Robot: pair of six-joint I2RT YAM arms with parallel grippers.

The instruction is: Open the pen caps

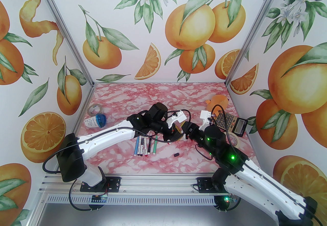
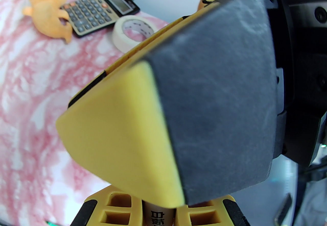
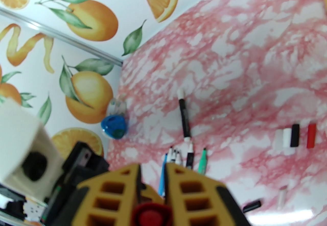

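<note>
1. Bottom centre of the right wrist view: your right gripper (image 3: pixel 152 172) is pinching the red cap (image 3: pixel 148 214). If you are pulling off-axis, it is likely jamming or slipping free.
2. Bottom edge of the left wrist view: your left gripper (image 2: pixel 158 208) is clamping the white pen (image 2: pixel 159 218). A weak hold is risking the barrel sliding out.
3. Mid-frame, loose pens (image 3: pixel 189 158) are lying where a dropped cap could scatter them.
4. Farther right, loose caps (image 3: pixel 295 135) are sitting in a row that is easily knocked.
</note>
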